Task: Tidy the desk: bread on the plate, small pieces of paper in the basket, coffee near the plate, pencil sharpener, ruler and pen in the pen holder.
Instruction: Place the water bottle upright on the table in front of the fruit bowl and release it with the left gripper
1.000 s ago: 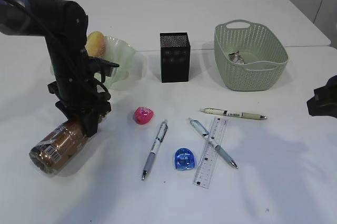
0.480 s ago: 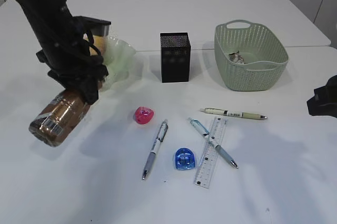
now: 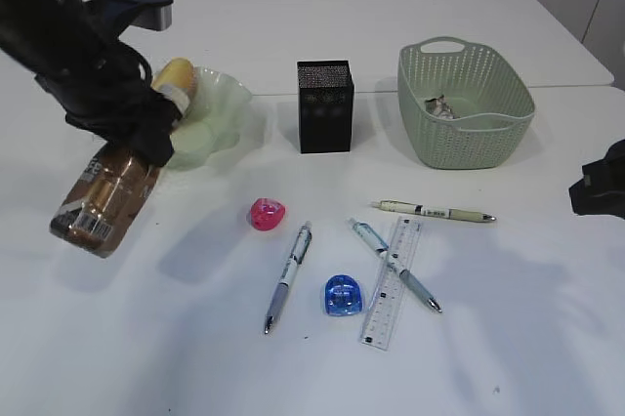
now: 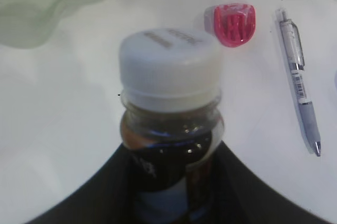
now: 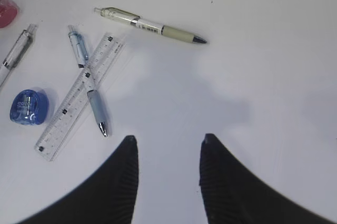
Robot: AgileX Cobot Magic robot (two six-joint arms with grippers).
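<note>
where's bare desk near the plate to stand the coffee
Bare desk lies in front of the plate, left of the pink sharpener, and between plate and pen holder. Crowded: pens, ruler and blue sharpener at centre-right.

The left arm [image 3: 68,35] is all black and thick, like a big dark tube. It looks smooth and a bit shiny. Near its top end sits a flat black block [image 3: 132,1] with a pale grey end face. Lower down, the arm turns lumpy, with dark bumps and edges close together.

In the left wrist view, the left fingers [image 4: 100,192] are one wide black shape that rises to a peak behind the bottle like an arch.

In the right wrist view, the right fingers [image 5: 113,182] are black too. They have round tips and fine lines across them.

Only a small black boxy bit of the right arm [image 3: 601,187] shows at the edge.
</note>
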